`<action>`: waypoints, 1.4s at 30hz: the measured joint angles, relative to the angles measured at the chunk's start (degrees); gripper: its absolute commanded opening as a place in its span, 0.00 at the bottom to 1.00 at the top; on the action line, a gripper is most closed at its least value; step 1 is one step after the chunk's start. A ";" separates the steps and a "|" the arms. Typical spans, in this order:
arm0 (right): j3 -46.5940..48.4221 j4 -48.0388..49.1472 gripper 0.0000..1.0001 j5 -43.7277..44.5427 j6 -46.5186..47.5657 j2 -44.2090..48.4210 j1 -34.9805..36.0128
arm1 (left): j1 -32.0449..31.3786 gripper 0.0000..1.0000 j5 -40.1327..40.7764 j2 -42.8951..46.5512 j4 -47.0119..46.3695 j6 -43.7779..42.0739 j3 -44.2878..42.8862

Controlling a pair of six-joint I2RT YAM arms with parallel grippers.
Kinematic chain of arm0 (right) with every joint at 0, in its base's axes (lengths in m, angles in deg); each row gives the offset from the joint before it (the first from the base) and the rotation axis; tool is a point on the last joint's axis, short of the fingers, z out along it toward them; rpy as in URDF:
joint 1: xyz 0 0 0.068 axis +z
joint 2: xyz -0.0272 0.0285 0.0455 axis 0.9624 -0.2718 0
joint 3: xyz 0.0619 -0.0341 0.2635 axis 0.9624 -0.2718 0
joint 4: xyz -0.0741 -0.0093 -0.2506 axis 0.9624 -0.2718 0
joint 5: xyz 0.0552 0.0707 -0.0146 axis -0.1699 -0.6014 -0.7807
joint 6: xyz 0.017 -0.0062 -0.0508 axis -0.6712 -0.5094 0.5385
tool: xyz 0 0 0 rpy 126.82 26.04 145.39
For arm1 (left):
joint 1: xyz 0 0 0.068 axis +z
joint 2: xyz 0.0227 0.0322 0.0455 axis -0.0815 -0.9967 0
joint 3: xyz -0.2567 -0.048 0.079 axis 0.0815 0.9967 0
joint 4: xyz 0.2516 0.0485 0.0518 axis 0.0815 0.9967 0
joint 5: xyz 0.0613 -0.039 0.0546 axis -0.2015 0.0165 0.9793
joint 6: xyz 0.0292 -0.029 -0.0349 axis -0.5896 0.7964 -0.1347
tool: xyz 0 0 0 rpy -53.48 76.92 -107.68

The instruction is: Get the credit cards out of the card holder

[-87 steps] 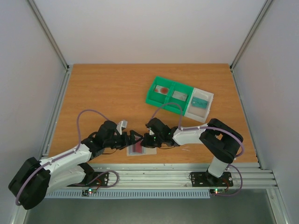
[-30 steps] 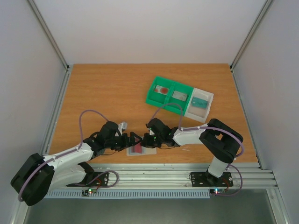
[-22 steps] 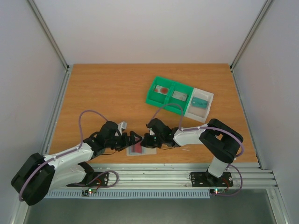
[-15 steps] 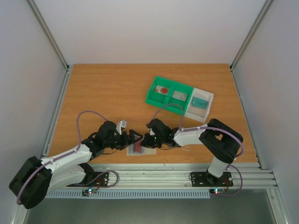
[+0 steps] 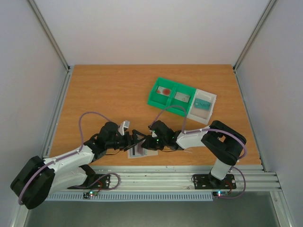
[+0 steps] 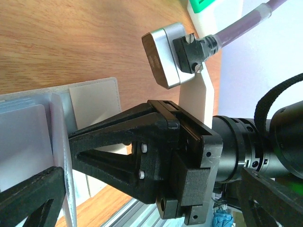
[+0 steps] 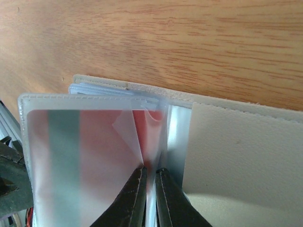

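Two sets of jaws meet at the bench's near edge, and we see the card holder (image 5: 142, 152) lying open there between them. The right jaws show only a narrow slit, nipping the edge of the dark red card (image 7: 94, 151) in its clear sleeve. The left jaws stand wide at the holder's left side, gripping nothing. Farther back, toward the right, the green tray (image 5: 177, 83) and white tray (image 5: 207, 93) sit side by side.

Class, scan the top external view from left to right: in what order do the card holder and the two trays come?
beige two-panel card holder → green two-compartment plastic tray → white plastic tray
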 measured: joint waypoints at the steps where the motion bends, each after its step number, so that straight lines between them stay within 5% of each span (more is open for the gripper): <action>1: -0.31 0.59 0.10 0.00 0.00 0.00 0.00 | 0.00 0.99 -0.04 -0.09 -0.17 0.04 0.02; 15: -5.44 3.65 0.15 2.16 -0.26 4.44 -0.02 | -0.59 0.98 -1.53 -6.95 -6.78 2.78 0.00; 42: -7.17 -15.04 0.16 15.98 3.50 21.42 -0.81 | -1.70 0.94 -3.41 -13.70 -11.32 2.58 -2.05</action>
